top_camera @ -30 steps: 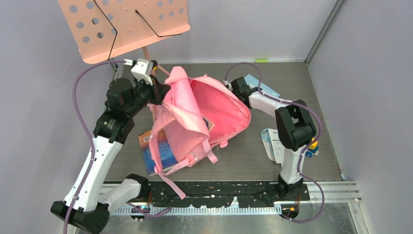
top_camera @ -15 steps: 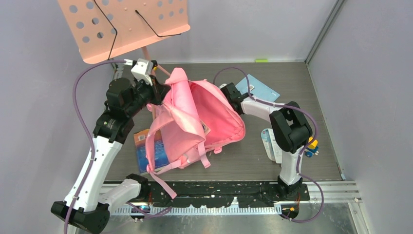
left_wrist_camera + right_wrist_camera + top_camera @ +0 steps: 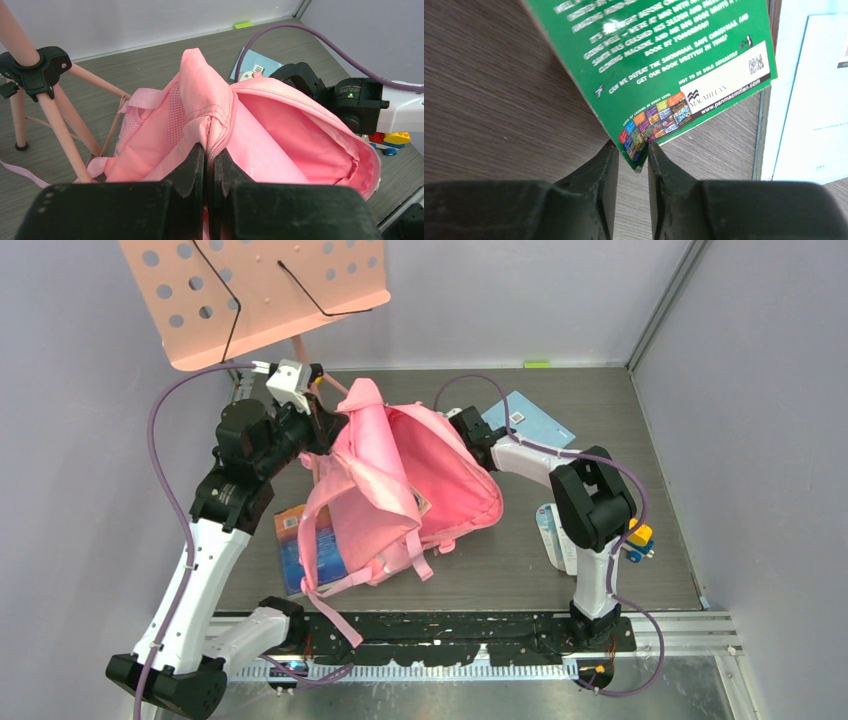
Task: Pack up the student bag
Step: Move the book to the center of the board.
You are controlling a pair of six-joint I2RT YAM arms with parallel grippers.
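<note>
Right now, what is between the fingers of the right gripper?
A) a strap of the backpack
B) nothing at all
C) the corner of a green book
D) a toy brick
C: the right wrist view shows the right gripper with one finger on each side of the bottom corner of the green book, just above the wooden table top.
</note>
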